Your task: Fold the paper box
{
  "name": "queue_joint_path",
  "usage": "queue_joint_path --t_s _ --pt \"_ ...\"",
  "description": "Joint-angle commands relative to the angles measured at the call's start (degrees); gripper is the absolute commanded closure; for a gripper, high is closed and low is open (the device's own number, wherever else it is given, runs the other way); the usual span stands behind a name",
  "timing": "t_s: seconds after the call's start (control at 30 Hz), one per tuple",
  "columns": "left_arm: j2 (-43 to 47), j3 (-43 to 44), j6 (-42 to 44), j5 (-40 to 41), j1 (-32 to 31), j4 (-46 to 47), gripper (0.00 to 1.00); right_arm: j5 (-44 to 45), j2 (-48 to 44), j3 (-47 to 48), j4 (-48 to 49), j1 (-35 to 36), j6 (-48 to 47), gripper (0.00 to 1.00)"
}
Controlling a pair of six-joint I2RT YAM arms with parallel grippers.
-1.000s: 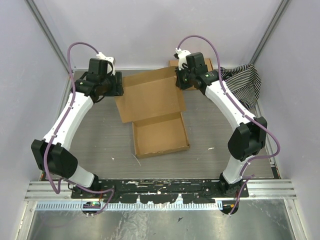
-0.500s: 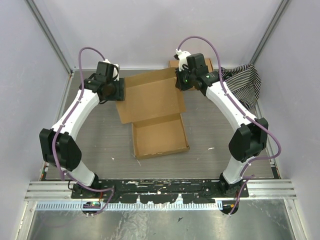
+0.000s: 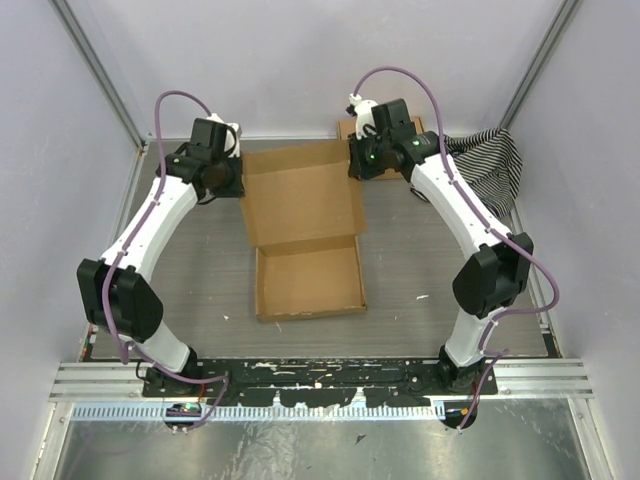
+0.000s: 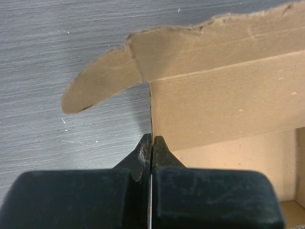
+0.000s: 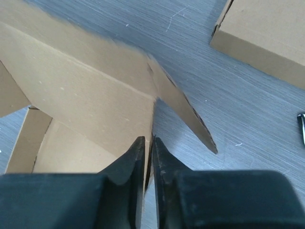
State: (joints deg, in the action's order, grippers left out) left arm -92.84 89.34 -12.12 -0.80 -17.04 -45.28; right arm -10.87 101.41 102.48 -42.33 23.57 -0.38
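The paper box (image 3: 300,195) lies in mid-table, a brown cardboard sheet with its far panel spread and its near part formed into a shallow tray (image 3: 308,280). My left gripper (image 3: 240,180) is at the far panel's left edge. In the left wrist view it (image 4: 151,137) is shut on the upright side flap (image 4: 214,105), below a rounded tab (image 4: 97,81). At the panel's right edge is my right gripper (image 3: 355,165). Its jaws (image 5: 148,139) pinch the thin edge of the right side flap (image 5: 81,90), next to a pointed tab (image 5: 183,109).
A second, fully formed brown cardboard box (image 3: 412,126) (image 5: 262,33) stands at the back, behind the right arm. A black-and-white striped cloth (image 3: 490,165) lies at the back right. Walls close in the table on the left, back and right.
The left gripper has shut on the left side flap. The paper box has swung squarer and shifted left and toward the near edge. The right jaws have eased apart slightly.
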Motion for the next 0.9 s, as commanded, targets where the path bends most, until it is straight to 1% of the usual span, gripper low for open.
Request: queue_joint_path --t_s 0.0,0.1,0.3,0.33,0.43,0.47,0.57,0.67,0.77,0.87 --pt "2.2 1.9 1.0 0.7 -0.1 -0.9 1.0 -1.2 2.7 8.7 -7.0 0.0 0.6 0.79" --pt "3.8 1.0 1.3 2.1 -0.2 0.7 1.0 -0.3 4.1 10.7 -9.9 0.0 0.4 0.75" --pt "6.9 -1.0 2.0 3.6 -0.3 3.9 1.0 1.1 5.2 11.6 -11.8 0.0 0.4 0.72" --pt "7.4 -1.5 2.1 3.6 -0.3 4.4 1.0 1.8 5.2 11.7 -11.8 0.0 0.4 0.7" --pt "9.0 -4.0 2.5 3.6 -0.4 6.4 1.0 3.9 4.6 11.7 -11.4 -0.2 0.8 0.56" --pt "9.9 -4.8 2.5 3.7 -0.4 7.2 1.0 4.7 4.3 11.6 -11.0 -0.2 0.8 0.53" --pt "11.8 -7.5 2.9 3.7 -0.5 9.7 1.0 6.6 2.4 9.6 -8.0 -0.7 0.7 0.46" --pt "13.0 -9.7 3.0 3.6 -0.5 11.4 1.0 6.2 -0.2 3.1 -1.0 -1.6 0.0 0.45" --pt "13.1 -10.7 3.0 3.3 -0.5 11.7 1.0 1.0 -1.9 -2.6 6.5 -2.2 -1.0 0.45" --pt "13.1 -11.0 3.0 2.7 -0.5 11.9 1.0 -3.4 -0.8 -2.9 8.3 -2.2 -1.1 0.47"
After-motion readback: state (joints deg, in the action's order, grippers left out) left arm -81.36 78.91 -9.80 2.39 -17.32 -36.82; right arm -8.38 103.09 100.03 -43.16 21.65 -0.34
